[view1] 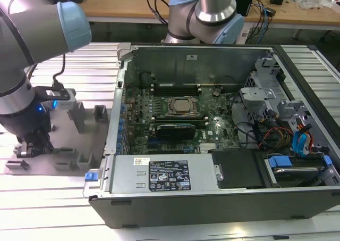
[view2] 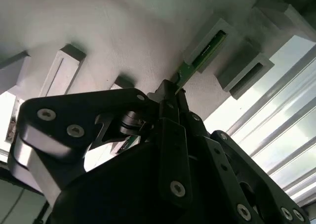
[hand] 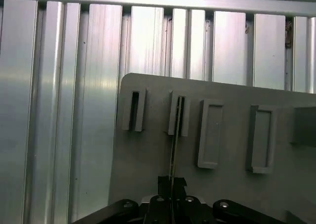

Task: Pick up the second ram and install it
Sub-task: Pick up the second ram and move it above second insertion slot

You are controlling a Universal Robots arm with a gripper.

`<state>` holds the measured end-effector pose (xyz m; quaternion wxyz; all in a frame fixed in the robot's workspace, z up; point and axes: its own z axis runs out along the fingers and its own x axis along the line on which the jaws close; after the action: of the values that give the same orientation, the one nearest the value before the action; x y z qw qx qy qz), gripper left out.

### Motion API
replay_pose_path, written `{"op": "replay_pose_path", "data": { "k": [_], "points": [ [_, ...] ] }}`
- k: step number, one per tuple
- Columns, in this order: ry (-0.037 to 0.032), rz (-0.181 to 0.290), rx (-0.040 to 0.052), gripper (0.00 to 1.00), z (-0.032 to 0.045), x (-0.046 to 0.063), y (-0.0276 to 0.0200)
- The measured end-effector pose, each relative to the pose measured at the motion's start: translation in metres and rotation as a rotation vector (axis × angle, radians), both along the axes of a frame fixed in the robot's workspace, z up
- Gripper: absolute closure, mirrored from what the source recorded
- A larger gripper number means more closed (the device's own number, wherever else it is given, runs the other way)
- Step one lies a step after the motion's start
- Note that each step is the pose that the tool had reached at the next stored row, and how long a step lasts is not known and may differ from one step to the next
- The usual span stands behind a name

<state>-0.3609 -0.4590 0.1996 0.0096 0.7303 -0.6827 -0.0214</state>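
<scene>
Grey fixture plate (hand: pixel 148 155) slot (hand: pixel 184 117) holds the second ram (hand: pixel 174 150), gripper (hand: pixel 172 181) pinching it.

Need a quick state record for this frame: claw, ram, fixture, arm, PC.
claw: shut on the second ram
ram pose: on edge, far end in a slotted block
fixture: grey fixture plate, flat on the ribbed metal table
arm: at the exterior view's left, over the plate
PC: open computer case, motherboard exposed
</scene>
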Motion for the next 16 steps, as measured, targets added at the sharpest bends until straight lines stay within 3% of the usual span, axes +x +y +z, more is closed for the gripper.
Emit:
{"op": "replay_pose_path", "data": {
  "k": [3,5,7,9,16],
  "points": [
    [-0.0003,0.040,0.0002,0.89,-0.0002,0.0000,0.0000],
    [-0.0002,0.096,0.0002,0.89,-0.0002,0.0000,0.0000],
    [-0.0002,0.084,-0.0002,0.89,-0.0003,0.0000,0.0000],
    [-0.0002,0.030,-0.0001,0.89,-0.0005,0.0000,0.0001],
    [-0.0002,0.029,-0.0001,0.89,-0.0005,0.0000,0.0000]
  ]
}}
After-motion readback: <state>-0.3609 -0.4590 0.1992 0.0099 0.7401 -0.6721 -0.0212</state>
